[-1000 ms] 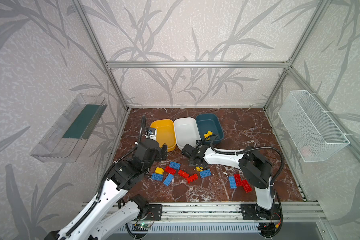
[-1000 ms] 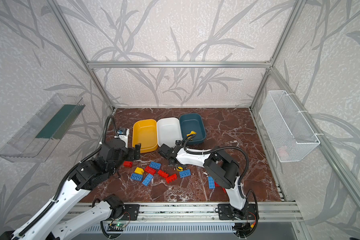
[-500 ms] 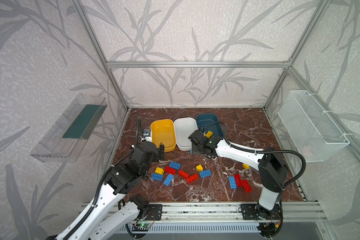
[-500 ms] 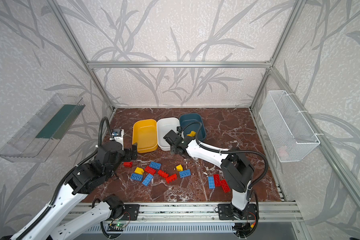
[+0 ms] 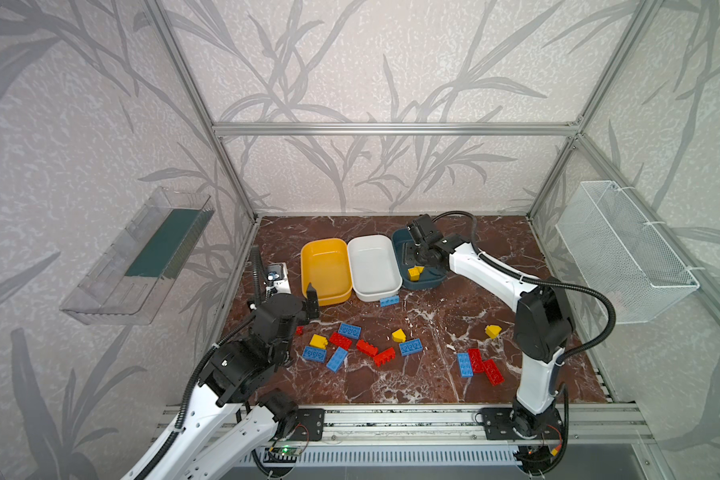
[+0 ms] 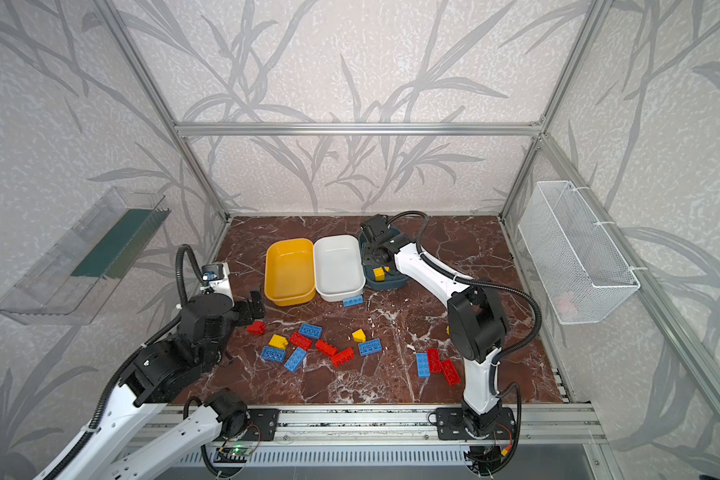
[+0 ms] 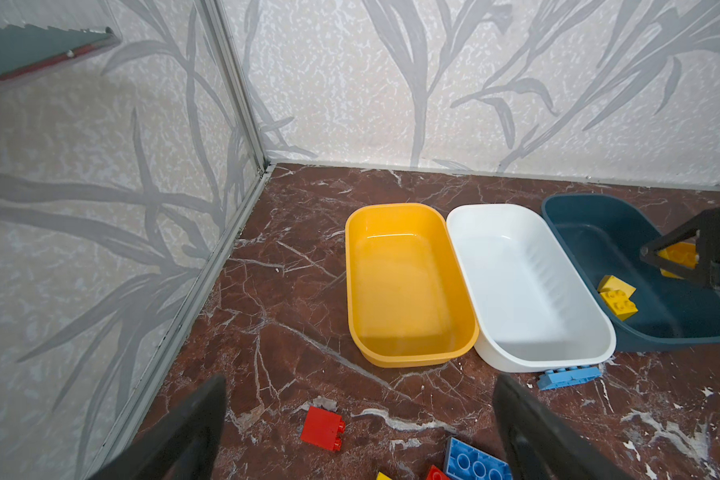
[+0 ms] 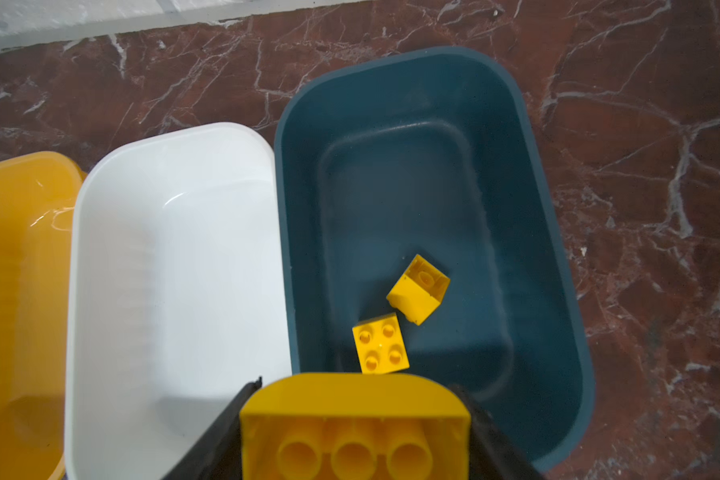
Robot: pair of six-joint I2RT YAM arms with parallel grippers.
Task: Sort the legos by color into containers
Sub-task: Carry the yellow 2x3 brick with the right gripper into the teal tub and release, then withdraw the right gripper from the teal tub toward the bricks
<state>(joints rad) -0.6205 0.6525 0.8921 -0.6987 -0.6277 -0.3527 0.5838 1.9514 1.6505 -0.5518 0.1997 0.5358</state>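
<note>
Hovering over the near end of the dark teal tub (image 8: 391, 187), the right end effector (image 8: 354, 415) is clamped on a long yellow brick (image 8: 354, 440), whose hollow underside faces the wrist camera. Two small square yellow bricks lie on that tub's floor just beside each other, one studs-up (image 8: 381, 349) and one tipped onto its side (image 8: 418, 289).

The three tubs stand in a row at the back of the red-brown marble tabletop (image 5: 433, 307). The yellow tub (image 5: 324, 270) is on the left and the white tub (image 5: 373, 266) is in the middle, pressed against both neighbours. A light blue brick (image 7: 568, 376) lies along the white tub's near wall and seems to touch it, though the contact is hard to judge.

The left end effector (image 7: 360, 382) sits high over the tabletop in front of the yellow tub, with its jaws spread wide and nothing between them. A small red brick (image 7: 322, 428) lies on the marble just ahead of it.

In both top views a loose cluster of bricks fills the middle of the tabletop. It includes a blue brick (image 5: 349, 330), a yellow wedge-topped brick (image 5: 319, 340) and a red brick (image 5: 366, 347). Another yellow piece (image 5: 398, 335) lies just right of the cluster. Nearer the right arm's base, a blue brick (image 5: 464, 364) lies against two red bricks (image 5: 493, 371). A lone yellow brick (image 5: 493, 331) sits beside that arm's elbow.
</note>
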